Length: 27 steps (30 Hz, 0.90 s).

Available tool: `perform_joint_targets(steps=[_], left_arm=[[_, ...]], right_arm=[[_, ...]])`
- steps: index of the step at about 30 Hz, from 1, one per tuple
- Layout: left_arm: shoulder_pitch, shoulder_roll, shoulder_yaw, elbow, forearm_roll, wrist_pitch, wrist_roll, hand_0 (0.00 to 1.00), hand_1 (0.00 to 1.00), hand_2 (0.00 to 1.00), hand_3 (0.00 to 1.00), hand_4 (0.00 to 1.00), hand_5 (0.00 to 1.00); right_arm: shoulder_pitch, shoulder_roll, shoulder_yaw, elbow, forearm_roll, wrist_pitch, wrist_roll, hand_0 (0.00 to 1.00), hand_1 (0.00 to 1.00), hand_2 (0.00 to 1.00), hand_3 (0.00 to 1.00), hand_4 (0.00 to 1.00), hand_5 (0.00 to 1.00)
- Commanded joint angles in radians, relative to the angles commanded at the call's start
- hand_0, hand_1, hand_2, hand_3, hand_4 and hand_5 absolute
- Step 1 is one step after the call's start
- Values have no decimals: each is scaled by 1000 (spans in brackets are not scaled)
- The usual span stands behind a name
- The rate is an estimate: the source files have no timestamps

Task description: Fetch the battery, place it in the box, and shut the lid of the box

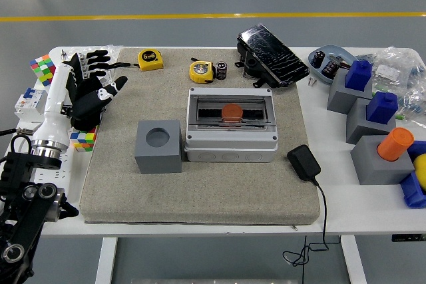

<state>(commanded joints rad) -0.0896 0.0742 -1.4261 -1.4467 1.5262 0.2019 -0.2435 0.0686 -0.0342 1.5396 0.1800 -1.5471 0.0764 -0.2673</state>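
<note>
The battery point(221, 70), a small black cylinder, stands on the grey mat point(200, 191) next to a yellow tape measure point(201, 71), behind the box. The grey box point(231, 139) sits mid-mat with an orange round piece point(232, 111) inside. Its clear lid is closed; a separate black device is at the back right. My left hand point(93, 88) is at the mat's left edge, far left of the box and battery, fingers spread and holding nothing. The right arm is out of view.
A grey cube with a round hole point(159, 145) stands left of the box. A black adapter point(303, 162) with its cable lies to the right. A second tape measure point(150, 59), colour cubes point(44, 69), a bowl point(329, 58) and grey blocks point(373, 121) are around the mat.
</note>
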Motion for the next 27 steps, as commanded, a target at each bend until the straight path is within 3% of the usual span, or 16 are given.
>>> perform_joint_targets(steps=[27], left_arm=[[-8, 1, -16, -11, 2, -1, 2, 559, 643, 633, 646, 918, 248]], right_arm=[[25, 0, -27, 0, 14, 2, -3, 639, 665, 674, 608, 994, 592]])
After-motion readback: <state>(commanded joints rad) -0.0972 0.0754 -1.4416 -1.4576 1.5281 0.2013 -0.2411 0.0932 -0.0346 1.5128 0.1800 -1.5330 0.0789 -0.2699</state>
